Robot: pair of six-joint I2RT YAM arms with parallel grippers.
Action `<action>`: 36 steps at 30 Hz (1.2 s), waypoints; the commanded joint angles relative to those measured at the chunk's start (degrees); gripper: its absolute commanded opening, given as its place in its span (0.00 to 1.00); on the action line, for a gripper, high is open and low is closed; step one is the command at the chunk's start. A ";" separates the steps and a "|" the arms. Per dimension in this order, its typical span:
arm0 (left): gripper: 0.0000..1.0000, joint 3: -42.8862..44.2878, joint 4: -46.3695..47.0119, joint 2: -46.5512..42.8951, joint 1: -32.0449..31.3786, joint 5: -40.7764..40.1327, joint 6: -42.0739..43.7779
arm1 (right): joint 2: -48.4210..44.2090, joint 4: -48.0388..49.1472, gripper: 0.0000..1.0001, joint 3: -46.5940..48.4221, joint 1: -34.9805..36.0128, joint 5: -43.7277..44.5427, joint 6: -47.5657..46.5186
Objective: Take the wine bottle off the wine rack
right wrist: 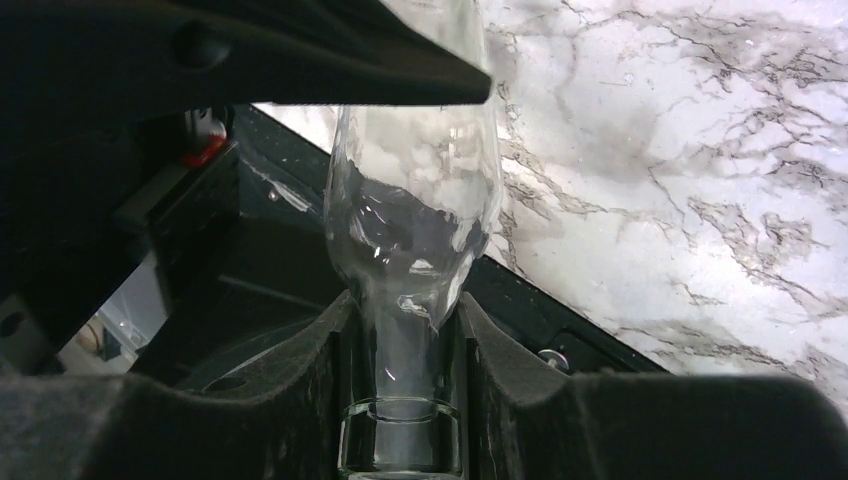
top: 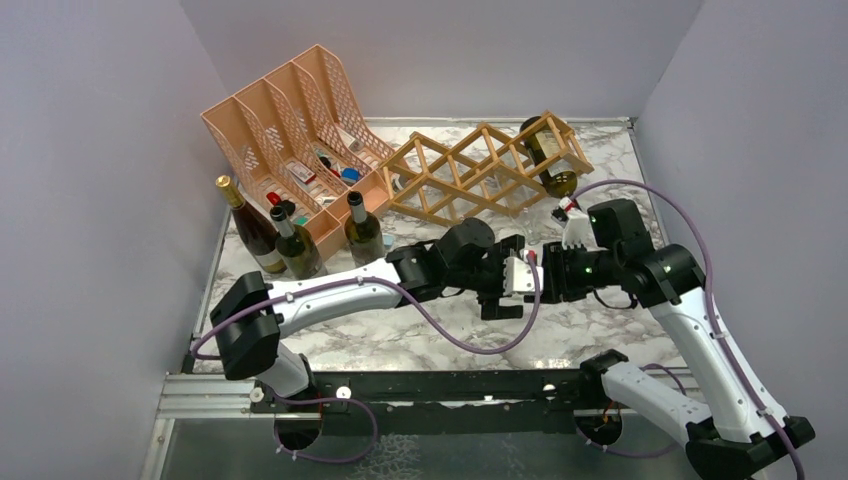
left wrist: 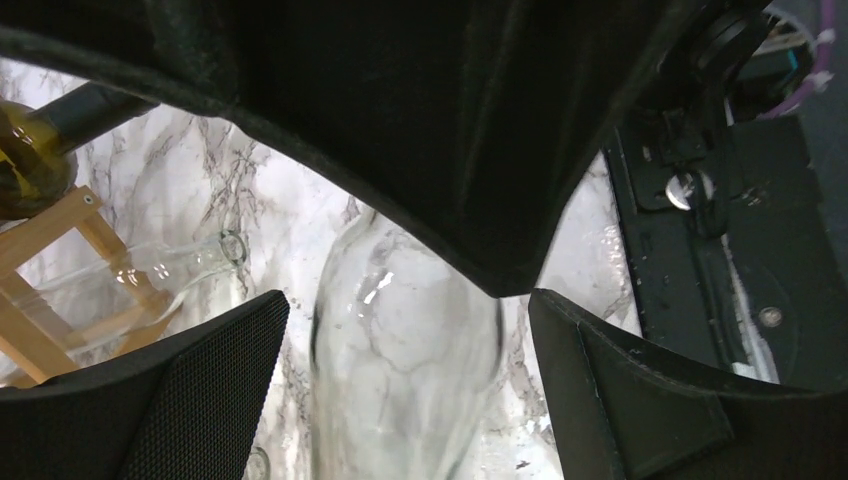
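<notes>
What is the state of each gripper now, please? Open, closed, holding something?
Left gripper: open, its fingers on either side of the clear glass bottle, not closed on it.
Right gripper: closed on the neck of the clear glass bottle.

White marble-patterned tabletop (top: pixel 430 335) with grey veining. Light tan wooden lattice wine rack (top: pixel 470 175) of diamond openings, carrying a dark olive-green glass wine bottle (top: pixel 549 155). Salmon-pink plastic mesh file organiser (top: pixel 290 125) holding small red, blue and white items. Three dark green and brown standing bottles (top: pixel 290 240), one gold-capped, two black-capped. Colourless transparent glass bottle (right wrist: pixel 415 220), the marble veining showing through it. Arms white with black joints; black padded gripper fingers (left wrist: pixel 190 400); purple cables (top: pixel 470 340). Surrounding walls pale lilac-grey.
</notes>
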 commanded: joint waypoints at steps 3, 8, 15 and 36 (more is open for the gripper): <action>0.88 5.91 -7.32 2.87 -0.18 1.64 6.70 | -2.67 2.37 0.01 1.12 1.05 -2.15 -0.43; 0.64 6.13 -7.55 2.39 -0.27 1.64 7.42 | -3.07 2.41 0.01 1.15 1.62 -1.78 -0.24; 0.43 3.44 -5.66 -1.13 -0.50 -1.82 4.09 | -0.96 2.48 0.33 1.88 1.71 -1.07 -0.45; 0.40 -25.40 4.04 -29.02 -0.51 -33.76 -24.88 | 5.53 6.17 1.00 12.74 1.71 7.41 0.68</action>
